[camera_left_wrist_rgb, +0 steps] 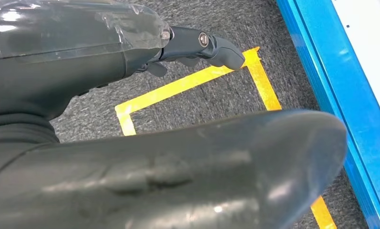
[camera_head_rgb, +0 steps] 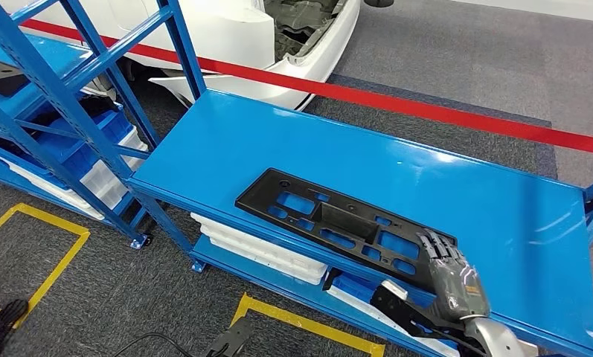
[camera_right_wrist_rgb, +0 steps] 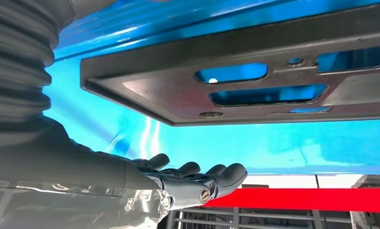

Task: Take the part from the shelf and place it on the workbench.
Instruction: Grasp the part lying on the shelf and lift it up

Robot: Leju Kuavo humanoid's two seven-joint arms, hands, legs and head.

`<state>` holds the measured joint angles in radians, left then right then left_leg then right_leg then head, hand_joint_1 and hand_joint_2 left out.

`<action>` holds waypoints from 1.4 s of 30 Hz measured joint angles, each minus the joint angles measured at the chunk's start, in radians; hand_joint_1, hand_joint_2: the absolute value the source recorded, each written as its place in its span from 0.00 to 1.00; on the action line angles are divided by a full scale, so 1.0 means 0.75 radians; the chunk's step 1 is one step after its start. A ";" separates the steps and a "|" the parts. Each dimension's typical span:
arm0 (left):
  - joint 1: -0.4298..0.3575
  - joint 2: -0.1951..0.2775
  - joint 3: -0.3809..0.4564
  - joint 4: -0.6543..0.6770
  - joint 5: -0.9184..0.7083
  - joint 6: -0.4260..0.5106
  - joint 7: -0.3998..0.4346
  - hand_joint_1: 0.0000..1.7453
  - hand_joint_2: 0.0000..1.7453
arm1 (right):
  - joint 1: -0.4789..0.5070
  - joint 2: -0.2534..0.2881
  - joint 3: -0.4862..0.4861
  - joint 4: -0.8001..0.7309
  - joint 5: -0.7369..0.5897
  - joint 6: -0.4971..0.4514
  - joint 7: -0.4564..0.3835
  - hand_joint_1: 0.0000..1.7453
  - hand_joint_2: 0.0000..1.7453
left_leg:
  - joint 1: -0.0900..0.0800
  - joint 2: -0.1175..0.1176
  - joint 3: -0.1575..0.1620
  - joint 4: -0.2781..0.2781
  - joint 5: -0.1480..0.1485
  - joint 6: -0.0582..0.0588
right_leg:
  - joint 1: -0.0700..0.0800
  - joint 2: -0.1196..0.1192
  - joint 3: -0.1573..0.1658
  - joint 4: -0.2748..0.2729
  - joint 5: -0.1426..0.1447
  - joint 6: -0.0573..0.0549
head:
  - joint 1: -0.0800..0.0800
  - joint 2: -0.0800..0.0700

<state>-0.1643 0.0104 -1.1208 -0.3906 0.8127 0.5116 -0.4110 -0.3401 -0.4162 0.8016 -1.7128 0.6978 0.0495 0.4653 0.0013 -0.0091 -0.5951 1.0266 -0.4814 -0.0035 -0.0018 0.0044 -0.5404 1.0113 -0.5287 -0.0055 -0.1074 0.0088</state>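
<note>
Part (camera_head_rgb: 345, 227) flat on counter (camera_head_rgb: 501, 201), near front edge. Right hand (camera_head_rgb: 451, 277) at its end, fingers extended and apart, holding nothing. Pull back straight and level, don't drag part. Left hand (camera_left_wrist_rgb: 130, 95) grip: none.
</note>
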 joint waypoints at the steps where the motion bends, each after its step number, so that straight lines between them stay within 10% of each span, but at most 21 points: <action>1: 0.000 -0.001 0.000 0.000 -0.001 0.000 0.000 0.00 0.00 | -0.004 0.001 0.000 0.008 0.004 -0.002 -0.003 0.00 1.00 | 0.000 0.000 0.000 0.000 0.000 0.000 | 0.000 0.000 0.000 0.000 0.000 0.000 | 0.000 0.000; 42: -0.008 -0.012 0.000 0.000 -0.034 0.005 0.026 0.00 0.00 | -0.061 0.101 0.011 0.339 0.117 -0.182 -0.087 0.00 1.00 | 0.000 0.000 0.001 0.000 0.000 0.000 | 0.000 0.000 0.001 0.000 0.000 0.000 | 0.000 0.000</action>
<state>-0.1706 0.0011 -1.1208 -0.3906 0.7869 0.5151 -0.3918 -0.3858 -0.3406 0.8101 -1.4588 0.7856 -0.0871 0.4000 0.0012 -0.0095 -0.5943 1.0264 -0.4814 -0.0036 -0.0018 0.0043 -0.5394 1.0113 -0.5287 -0.0054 -0.1075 0.0088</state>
